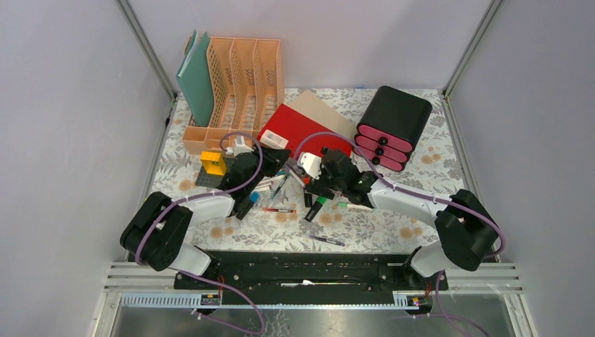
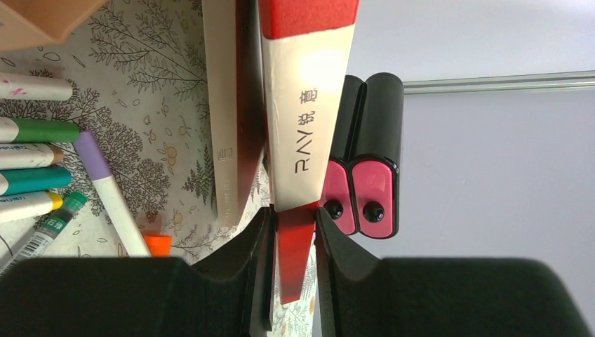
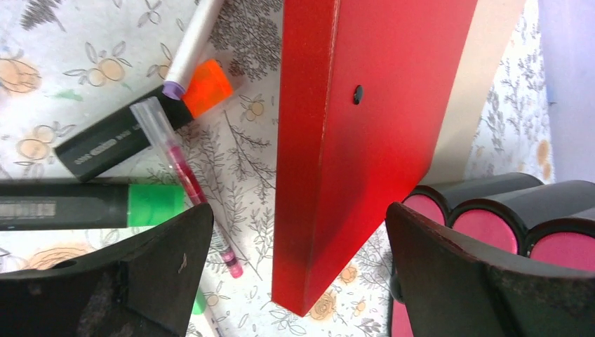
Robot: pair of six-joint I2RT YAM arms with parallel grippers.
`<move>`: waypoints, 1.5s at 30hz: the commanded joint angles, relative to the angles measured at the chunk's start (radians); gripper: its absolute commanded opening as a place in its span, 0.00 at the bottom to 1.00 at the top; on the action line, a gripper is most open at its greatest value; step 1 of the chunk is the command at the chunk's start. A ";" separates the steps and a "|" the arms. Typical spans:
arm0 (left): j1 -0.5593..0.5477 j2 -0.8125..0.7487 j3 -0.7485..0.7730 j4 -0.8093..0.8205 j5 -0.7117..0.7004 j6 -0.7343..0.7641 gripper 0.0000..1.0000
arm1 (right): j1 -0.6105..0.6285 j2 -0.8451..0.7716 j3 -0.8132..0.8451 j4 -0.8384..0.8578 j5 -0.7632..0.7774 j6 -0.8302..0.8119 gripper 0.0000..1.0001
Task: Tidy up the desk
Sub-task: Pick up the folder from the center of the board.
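The desk (image 1: 393,228) fills the whole floor of the grey-walled cell, its white leaf-and-flower cloth showing between the clutter, and it is fixed in place: nothing about it is to be lifted, though the cloth looks soft and would likely ruck if things were dragged across it, so I would lift them off it rather than slide them. The left gripper (image 2: 293,217) has its jaws drawn narrow and pinching the near edge of the red folder (image 1: 302,130), which is held up tilted over the middle far part of the desk, above a tan folder (image 1: 326,112). The right gripper (image 3: 298,217) stands spread wide, its fingers to either side of the same folder's corner without touching it. The folder seems a stiff, light board and probably smooth, so a one-edge pinch could let it swing; a second hold on the other edge would steady it. A peach file rack (image 1: 242,77) stands at the far left, a black-and-pink drawer box (image 1: 393,119) at the far right, and loose markers (image 1: 281,189) lie scattered between the arms, with one pen (image 1: 328,241) nearer
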 commanded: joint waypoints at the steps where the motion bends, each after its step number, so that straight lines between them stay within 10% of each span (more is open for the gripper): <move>1: -0.008 -0.065 -0.004 0.054 -0.018 -0.024 0.00 | 0.023 0.027 -0.013 0.107 0.138 -0.073 1.00; 7: -0.009 -0.082 -0.015 0.054 -0.026 -0.030 0.00 | 0.035 0.052 -0.024 0.143 0.206 -0.113 0.87; 20: -0.011 -0.116 -0.049 0.103 -0.014 -0.032 0.01 | 0.040 0.034 -0.032 0.157 0.229 -0.133 0.24; 30: -0.011 -0.152 -0.109 0.128 -0.059 -0.017 0.97 | 0.042 -0.040 -0.049 0.169 0.205 -0.120 0.11; 41: 0.006 -0.023 0.039 0.125 -0.019 0.036 0.99 | 0.042 -0.049 -0.057 0.168 0.179 -0.124 0.10; 45: 0.022 0.106 0.236 -0.240 0.054 -0.022 0.98 | 0.045 -0.049 -0.061 0.168 0.176 -0.128 0.09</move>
